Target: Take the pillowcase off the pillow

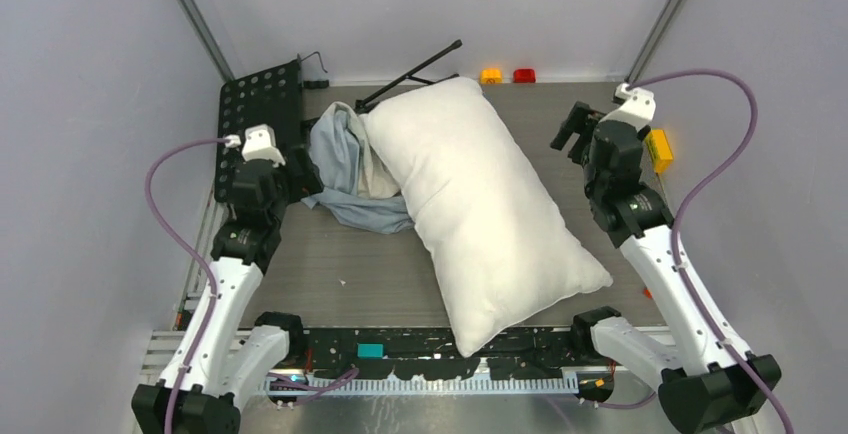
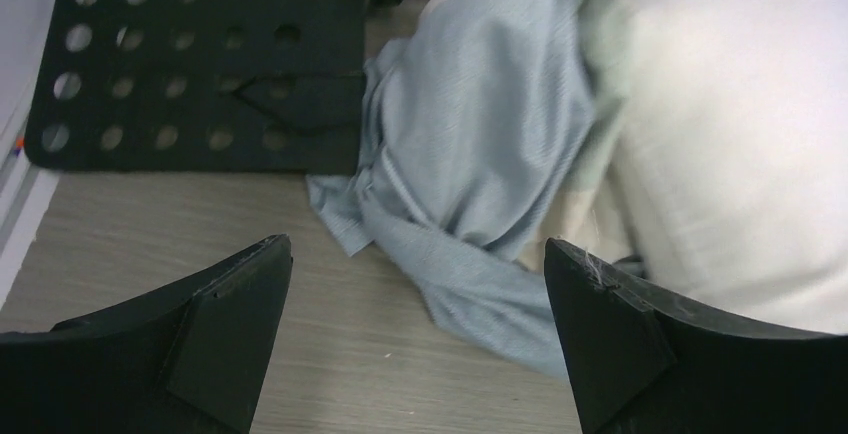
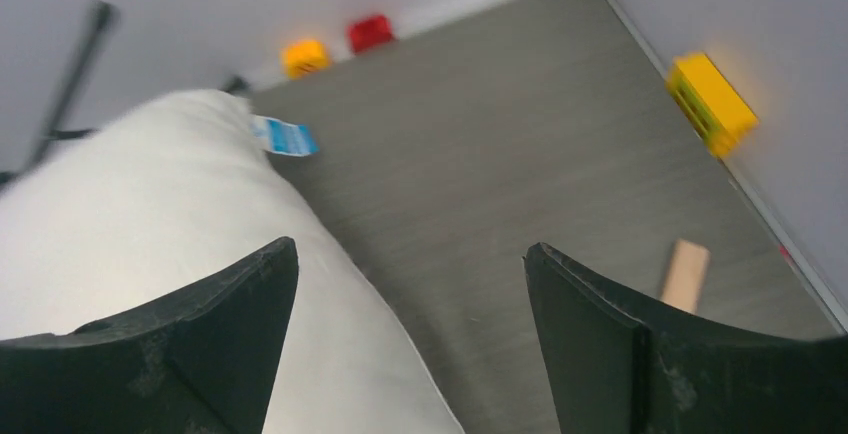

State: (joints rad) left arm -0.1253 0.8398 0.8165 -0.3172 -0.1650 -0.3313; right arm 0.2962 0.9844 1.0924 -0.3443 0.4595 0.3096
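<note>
The white pillow lies bare and diagonal across the table, from the back centre to the near right. The blue-grey pillowcase lies crumpled in a heap on the table against the pillow's left side, with a cream patch showing. In the left wrist view the pillowcase lies just ahead of my left gripper, which is open and empty; the pillow is at the right. My left gripper hangs by the heap's left edge. My right gripper is open and empty, right of the pillow.
A black perforated plate lies at the back left, and a black rod leans behind the pillow. Orange and red blocks sit at the back wall. A yellow block and a wooden piece lie at the right edge.
</note>
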